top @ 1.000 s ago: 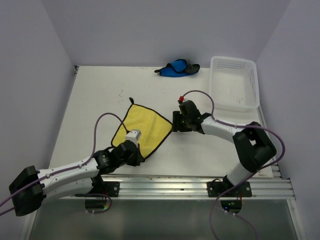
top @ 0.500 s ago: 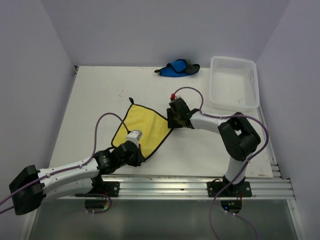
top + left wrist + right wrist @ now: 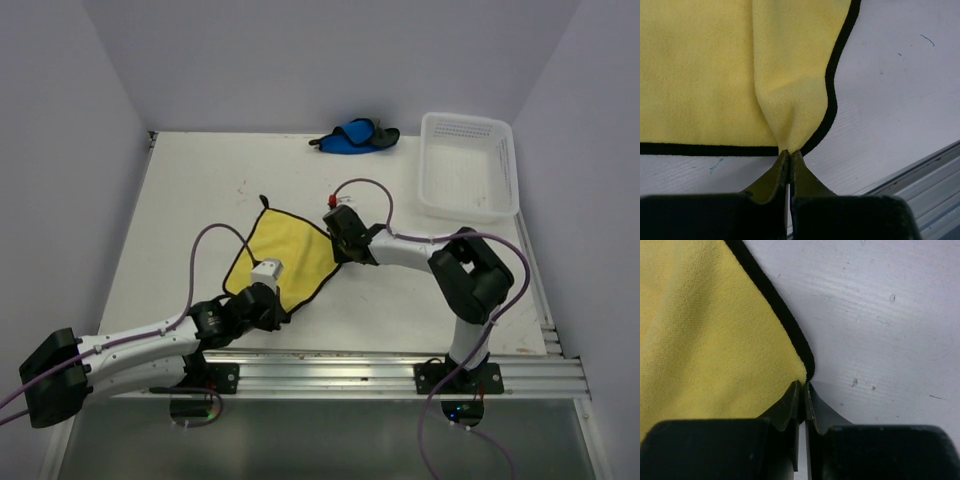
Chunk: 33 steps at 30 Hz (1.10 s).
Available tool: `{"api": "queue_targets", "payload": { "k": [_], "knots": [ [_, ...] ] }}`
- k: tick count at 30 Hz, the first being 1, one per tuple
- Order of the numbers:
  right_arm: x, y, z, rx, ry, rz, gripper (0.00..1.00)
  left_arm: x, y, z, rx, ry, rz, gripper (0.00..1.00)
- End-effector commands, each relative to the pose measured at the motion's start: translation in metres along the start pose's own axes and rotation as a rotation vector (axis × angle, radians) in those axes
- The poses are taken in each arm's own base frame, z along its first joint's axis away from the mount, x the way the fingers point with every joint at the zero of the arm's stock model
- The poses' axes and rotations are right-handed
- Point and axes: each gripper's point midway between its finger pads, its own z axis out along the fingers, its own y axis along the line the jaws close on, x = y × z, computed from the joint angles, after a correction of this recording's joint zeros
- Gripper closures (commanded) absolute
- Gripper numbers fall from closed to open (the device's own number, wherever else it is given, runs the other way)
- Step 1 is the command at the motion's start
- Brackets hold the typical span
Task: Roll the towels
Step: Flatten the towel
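My left fingers (image 3: 771, 176) pinch the near corner of the yellow towel (image 3: 285, 255), my right fingers (image 3: 785, 409) its right-hand corner; grips set, I reckon I next lift both evenly to start rolling.

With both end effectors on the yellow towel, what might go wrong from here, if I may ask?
The right end effector pinches only the corner tip of the yellow towel; it may slip out under pull. The left end effector holds a bunched fold at the near corner, so the roll could start crooked.
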Motion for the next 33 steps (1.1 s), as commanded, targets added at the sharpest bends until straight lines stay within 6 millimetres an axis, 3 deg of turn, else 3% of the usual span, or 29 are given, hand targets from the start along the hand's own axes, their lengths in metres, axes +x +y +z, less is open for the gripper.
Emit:
{"api": "queue_targets", "payload": {
  "k": [1, 6, 12, 14, 20, 22, 27, 33],
  "knots": [
    [0.024, -0.011, -0.007, 0.027, 0.065, -0.003, 0.98, -0.027, 0.000, 0.000, -0.038, -0.107, 0.018, 1.00],
    [0.019, -0.015, -0.036, 0.004, 0.035, 0.032, 1.00, -0.051, -0.001, -0.008, -0.072, -0.168, 0.049, 1.00],
    [0.004, -0.026, -0.114, -0.088, -0.101, 0.159, 1.00, -0.075, -0.006, -0.023, -0.090, -0.222, 0.049, 1.00],
    [0.005, -0.034, -0.141, -0.113, -0.134, 0.192, 1.00, -0.079, -0.005, -0.030, -0.096, -0.232, 0.049, 1.00],
    [0.014, -0.051, -0.199, -0.168, -0.185, 0.310, 1.00, -0.101, -0.012, -0.053, -0.072, -0.283, 0.061, 1.00],
    [0.010, -0.058, -0.220, -0.182, -0.230, 0.349, 1.00, -0.115, -0.018, -0.067, -0.054, -0.320, 0.051, 1.00],
    [0.014, -0.071, -0.252, -0.189, -0.250, 0.460, 1.00, -0.155, -0.044, -0.107, 0.048, -0.405, 0.047, 1.00],
    [0.004, -0.068, -0.288, -0.271, -0.274, 0.573, 1.00, -0.176, -0.082, -0.138, 0.239, -0.459, 0.110, 1.00]
  ]
}}
